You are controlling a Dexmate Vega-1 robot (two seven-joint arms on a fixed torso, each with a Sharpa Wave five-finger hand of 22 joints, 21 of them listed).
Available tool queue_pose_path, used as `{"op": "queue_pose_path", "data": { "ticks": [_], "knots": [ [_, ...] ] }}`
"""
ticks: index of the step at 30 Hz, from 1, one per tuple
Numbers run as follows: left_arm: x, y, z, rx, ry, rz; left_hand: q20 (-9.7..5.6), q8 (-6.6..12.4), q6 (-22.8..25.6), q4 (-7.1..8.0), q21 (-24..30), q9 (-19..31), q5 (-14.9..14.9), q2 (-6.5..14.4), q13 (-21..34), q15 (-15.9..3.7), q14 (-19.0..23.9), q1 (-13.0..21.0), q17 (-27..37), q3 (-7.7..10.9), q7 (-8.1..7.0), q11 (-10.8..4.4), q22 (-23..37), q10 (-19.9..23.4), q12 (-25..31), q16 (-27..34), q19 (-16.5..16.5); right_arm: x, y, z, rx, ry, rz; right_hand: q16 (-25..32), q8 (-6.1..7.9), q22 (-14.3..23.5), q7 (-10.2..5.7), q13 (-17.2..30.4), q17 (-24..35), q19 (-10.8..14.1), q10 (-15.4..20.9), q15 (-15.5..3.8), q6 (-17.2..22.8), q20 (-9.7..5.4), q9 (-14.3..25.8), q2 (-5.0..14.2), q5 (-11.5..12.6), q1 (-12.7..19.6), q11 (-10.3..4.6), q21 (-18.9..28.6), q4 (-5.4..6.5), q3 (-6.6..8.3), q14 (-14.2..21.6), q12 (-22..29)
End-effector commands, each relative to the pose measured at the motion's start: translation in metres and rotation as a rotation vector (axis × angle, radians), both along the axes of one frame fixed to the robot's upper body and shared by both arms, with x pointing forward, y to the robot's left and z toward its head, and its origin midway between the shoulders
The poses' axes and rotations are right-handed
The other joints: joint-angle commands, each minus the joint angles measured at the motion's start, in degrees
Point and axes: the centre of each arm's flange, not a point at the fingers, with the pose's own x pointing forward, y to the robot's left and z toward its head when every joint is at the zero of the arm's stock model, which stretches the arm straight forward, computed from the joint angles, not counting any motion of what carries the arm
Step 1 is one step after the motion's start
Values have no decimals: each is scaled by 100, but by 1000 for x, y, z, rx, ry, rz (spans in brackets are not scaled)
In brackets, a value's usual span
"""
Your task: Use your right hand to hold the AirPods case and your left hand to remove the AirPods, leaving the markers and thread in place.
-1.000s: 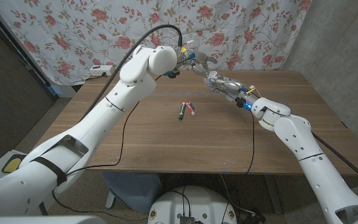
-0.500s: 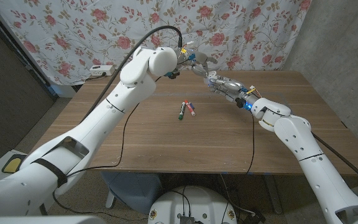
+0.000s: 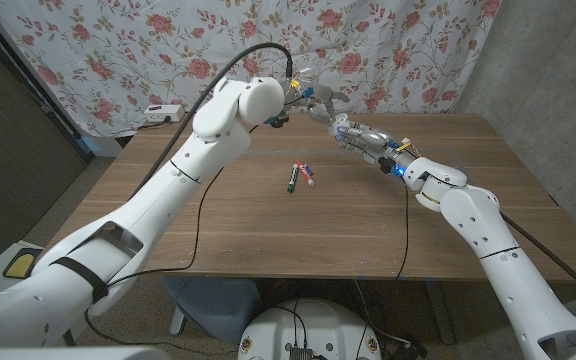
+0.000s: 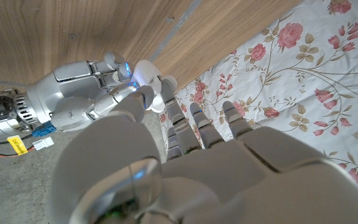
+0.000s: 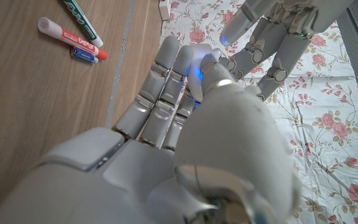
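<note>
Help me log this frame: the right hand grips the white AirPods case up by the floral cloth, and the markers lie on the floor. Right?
Not quite. The markers lie on the wooden table, not the floor, as the head view shows. The rest holds: the right hand grips the white AirPods case by the floral cloth, seen in the left wrist view.

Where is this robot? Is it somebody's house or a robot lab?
Probably a makeshift robot test room, not a home. A flowered cloth hangs as a backdrop behind a plain wooden table, and cables trail over it from the robot's arms.
</note>
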Motion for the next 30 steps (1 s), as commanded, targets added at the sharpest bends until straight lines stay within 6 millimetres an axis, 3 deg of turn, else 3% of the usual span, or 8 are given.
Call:
{"op": "queue_pose_path", "data": {
  "ticks": [1, 14, 21, 25, 30],
  "knots": [
    [1, 0, -2, 5, -5, -4, 3, -18, 35, -35, -1, 24, -19, 12, 73, 2, 54, 169, 35, 18, 9, -27, 18, 27, 85, 35, 56, 1, 0, -1, 2, 3, -4, -14, -25, 13, -2, 558, 9, -16, 189, -614, 10, -487, 29, 40, 39, 11, -135, 40, 5, -18, 52, 281],
    [1, 3, -6, -34, -31, -5, 19, -16, 78, 3, 4, 30, -78, 80, 265, -82, 197, 433, 123, -13, 31, -25, 19, 82, 294, 117, 138, -2, -2, -3, 11, 4, -15, -20, -25, 11, -1, 566, 16, -35, 189, -616, 10, -484, 30, 36, 39, 13, -137, 65, 4, -18, 53, 277],
    [1, 4, -7, -42, -27, -8, -17, -2, 187, 30, 15, 33, -176, 82, 458, -159, 409, 575, 247, -123, 28, -27, 20, 241, 550, 263, 232, -3, -2, -3, 11, 2, -16, -24, -26, 11, 5, 565, 20, -45, 193, -615, 8, -482, 30, 39, 39, 13, -140, 83, 5, -16, 56, 273],
    [3, 5, -7, -33, -9, -5, -48, -21, 220, 66, -3, 34, -290, -95, 609, -127, 255, 527, 330, -348, -22, -27, 22, 135, 665, 244, 238, -3, -2, -2, 11, 0, -16, -26, -26, 11, 2, 569, 22, -49, 190, -615, 8, -481, 30, 37, 39, 13, -140, 90, 5, -17, 54, 272],
    [3, 6, -11, -29, -20, 3, -56, -53, 164, 181, -38, 33, -489, -421, 603, 53, -34, 220, 312, -672, -45, -9, 35, -442, 478, 78, 189, -4, -1, -2, 11, 1, -15, -29, -26, 11, 0, 568, 25, -54, 196, -614, 7, -481, 31, 36, 39, 13, -134, 101, 5, -16, 53, 271]
  ]
}}
